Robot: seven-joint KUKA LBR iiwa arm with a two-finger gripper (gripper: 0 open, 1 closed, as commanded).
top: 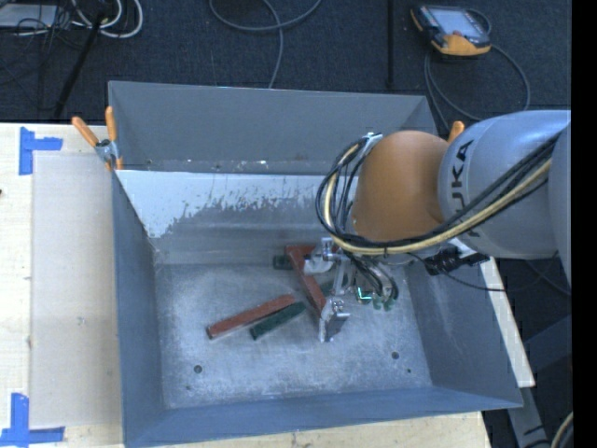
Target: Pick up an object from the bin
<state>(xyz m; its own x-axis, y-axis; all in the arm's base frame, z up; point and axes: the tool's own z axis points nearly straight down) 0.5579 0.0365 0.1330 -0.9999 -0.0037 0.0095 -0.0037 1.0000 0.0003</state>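
My gripper (330, 323) is low in the bin, right of its middle, under the orange wrist cover. A short red-brown bar (304, 271) lies slanted just left of it, its lower end right beside the gripper. A small dark green piece (280, 262) touches that bar's upper end. Further left on the floor a long red-brown strip (248, 316) lies flat, with a dark green stick (277, 322) alongside it whose right end points at the gripper. Whether the gripper touches the short bar cannot be told.
The arm with its cables reaches in from the right and covers the bin's right part. The sloping bin walls rise close behind and to the right of the gripper. Bare floor stretches to the left and along the front.
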